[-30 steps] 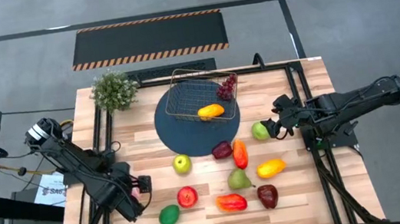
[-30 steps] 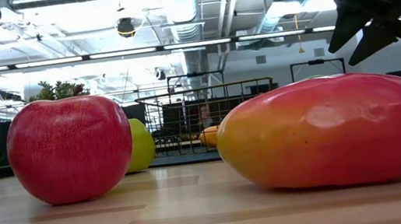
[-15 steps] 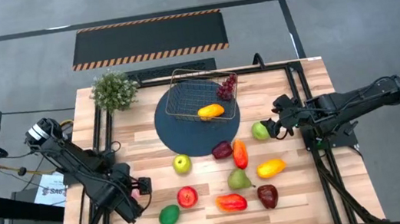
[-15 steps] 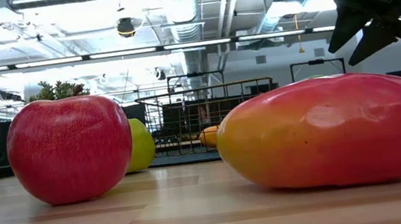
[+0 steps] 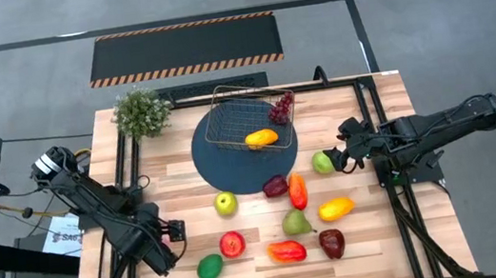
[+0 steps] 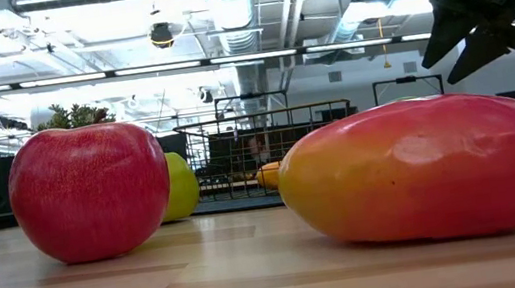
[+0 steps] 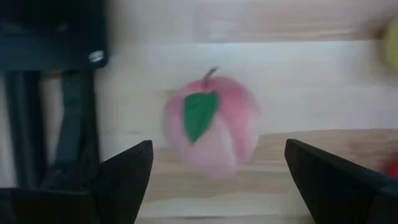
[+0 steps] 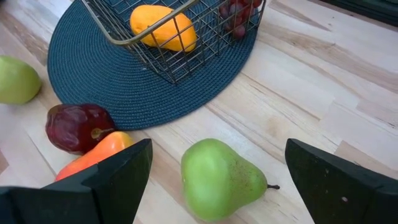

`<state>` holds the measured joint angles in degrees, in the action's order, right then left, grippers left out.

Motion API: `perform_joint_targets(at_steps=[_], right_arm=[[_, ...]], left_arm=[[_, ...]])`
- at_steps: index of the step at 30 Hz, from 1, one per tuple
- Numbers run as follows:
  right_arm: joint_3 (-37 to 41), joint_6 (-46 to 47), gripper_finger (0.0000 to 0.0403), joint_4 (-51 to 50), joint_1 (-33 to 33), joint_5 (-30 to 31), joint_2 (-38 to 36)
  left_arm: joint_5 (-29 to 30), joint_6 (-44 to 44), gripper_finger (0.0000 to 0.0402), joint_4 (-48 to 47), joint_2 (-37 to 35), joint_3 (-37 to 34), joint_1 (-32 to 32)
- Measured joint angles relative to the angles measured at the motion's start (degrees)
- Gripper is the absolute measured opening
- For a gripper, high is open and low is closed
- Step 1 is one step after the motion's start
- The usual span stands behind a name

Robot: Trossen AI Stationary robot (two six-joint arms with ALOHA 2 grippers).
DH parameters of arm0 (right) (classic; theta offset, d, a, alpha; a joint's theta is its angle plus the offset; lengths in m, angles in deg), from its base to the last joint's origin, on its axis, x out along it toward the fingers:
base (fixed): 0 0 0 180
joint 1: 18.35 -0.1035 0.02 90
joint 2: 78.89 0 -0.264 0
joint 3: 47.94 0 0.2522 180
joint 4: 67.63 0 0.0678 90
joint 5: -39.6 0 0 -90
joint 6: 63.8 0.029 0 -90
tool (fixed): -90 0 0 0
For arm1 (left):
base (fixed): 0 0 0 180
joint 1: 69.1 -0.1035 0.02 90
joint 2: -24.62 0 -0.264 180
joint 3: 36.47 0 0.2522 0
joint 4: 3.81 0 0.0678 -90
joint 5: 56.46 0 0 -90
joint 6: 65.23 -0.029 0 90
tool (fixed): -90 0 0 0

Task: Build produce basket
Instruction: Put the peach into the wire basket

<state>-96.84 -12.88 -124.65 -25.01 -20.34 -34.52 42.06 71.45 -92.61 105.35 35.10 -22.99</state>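
The wire basket [image 5: 250,118] stands on the round blue mat [image 5: 232,165] and holds an orange fruit [image 5: 261,138] and purple grapes [image 5: 281,109]. Several fruits lie loose on the wooden table. My left gripper [image 7: 217,149] is open above a pink peach with a green leaf [image 7: 211,130], near the table's left edge [image 5: 166,234]; it touches nothing. My right gripper [image 8: 216,149] is open just above a green pear [image 8: 217,179], at the table's right side [image 5: 346,151]. The pear [image 5: 323,162] lies on its side on the table.
Loose on the table are a green apple [image 5: 226,202], a red apple [image 5: 232,245], a lime [image 5: 209,268], a mango [image 5: 287,251], a dark red apple [image 5: 332,243], a second pear [image 5: 295,222] and peppers [image 5: 298,191] [image 5: 336,208]. A potted plant [image 5: 141,112] stands at the far left.
My left gripper has drawn a little toward the table's left edge and shows less in the low view's top left corner. My right gripper and the fruits have kept still.
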Motion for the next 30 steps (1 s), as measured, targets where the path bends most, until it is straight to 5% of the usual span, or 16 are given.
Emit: perform_joint_targets(at_steps=[16, 30], right_arm=[[0.02, -1.90, 0.0385, 0.02, -0.04, -3.25, -0.01], [0.02, -2.97, 0.0385, 0.55, 0.00, -2.95, -0.01]], left_arm=[[-2.68, 0.84, 0.0351, 3.46, 10.02, -0.02, -0.02], [2.48, -3.21, 0.0351, 1.64, 10.38, -0.31, -6.20]])
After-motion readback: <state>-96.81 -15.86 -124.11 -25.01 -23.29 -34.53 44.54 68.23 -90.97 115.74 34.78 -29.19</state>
